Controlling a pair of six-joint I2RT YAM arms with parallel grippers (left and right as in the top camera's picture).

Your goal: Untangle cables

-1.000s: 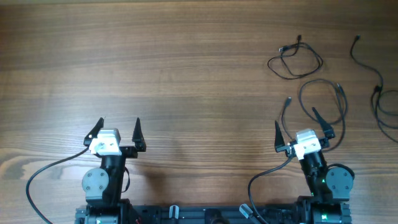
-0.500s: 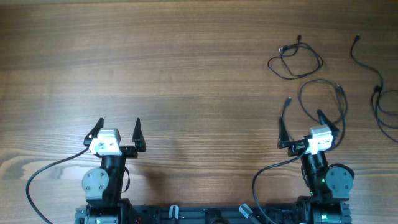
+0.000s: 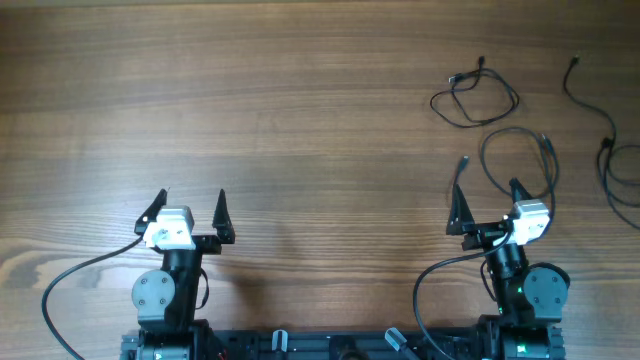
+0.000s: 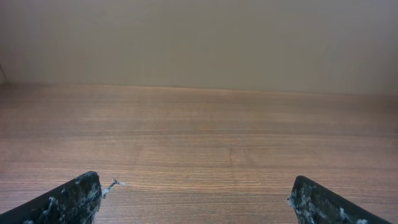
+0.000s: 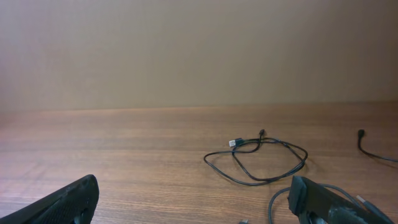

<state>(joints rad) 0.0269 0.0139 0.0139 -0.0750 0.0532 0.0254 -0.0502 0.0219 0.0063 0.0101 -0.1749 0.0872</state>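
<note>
Left gripper (image 3: 190, 197): is standing spread wide, gripping nothing, hovering low over bare wood at the near left.
Right gripper (image 3: 487, 190): is also gaping with nothing between its fingers, angling slightly toward the left side of the table (image 3: 300, 120).
Nearest cable: the large loop (image 3: 510, 130) is lying just ahead of the right gripper; from overhead its lower arc is running under the gripper's right finger, and whether they are touching cannot be told. Its plug tail is trailing down beside the left finger.
Small loop (image 3: 476, 102): is resting farther out, apart from the large loop, with one plug end pointing toward the far edge and the other off to the left; the right wrist view is showing it lying flat.
Edge cable (image 3: 609, 133): is snaking along the right margin, well apart from the other two and running out of the overhead picture.
Open room: wood is stretching wide ahead of the left gripper and across the middle.
Near edge: both arm bases are sitting there, their thick cords (image 3: 80, 275) curling beside them.
</note>
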